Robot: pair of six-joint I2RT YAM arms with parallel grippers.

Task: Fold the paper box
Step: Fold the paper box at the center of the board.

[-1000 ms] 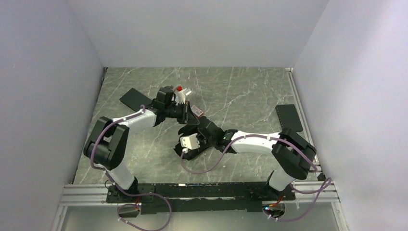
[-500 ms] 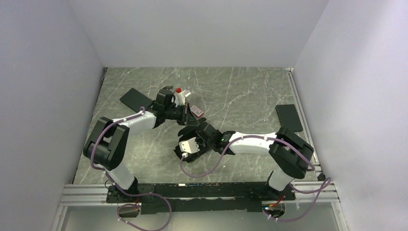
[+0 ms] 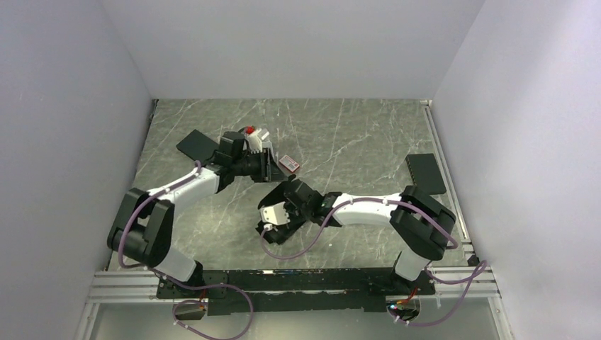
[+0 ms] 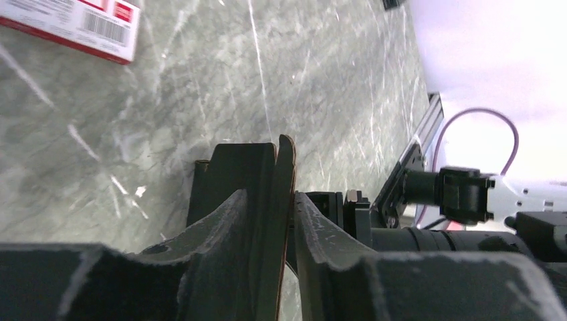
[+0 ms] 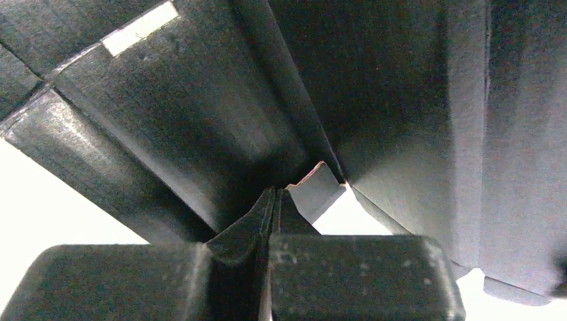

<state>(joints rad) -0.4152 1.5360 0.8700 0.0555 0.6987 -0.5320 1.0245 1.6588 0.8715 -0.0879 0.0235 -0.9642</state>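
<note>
While right end effector (image 5: 272, 197) clamps paper box (image 5: 200, 120) by a corner tab, propping it at bench (image 4: 334, 80) centre for folding, left end effector (image 4: 271, 195) sits parted around 1 upright flap, not gripping.

Room is lying open across the far grey marble table (image 3: 354, 134). One black rectangular slab (image 3: 426, 173) is blocking the right edge, another slab (image 3: 197, 145) the far left. A red-and-white labelled card (image 3: 288, 163) and the matte black cardboard paper box (image 4: 284, 200) are crowding the centre.
</note>
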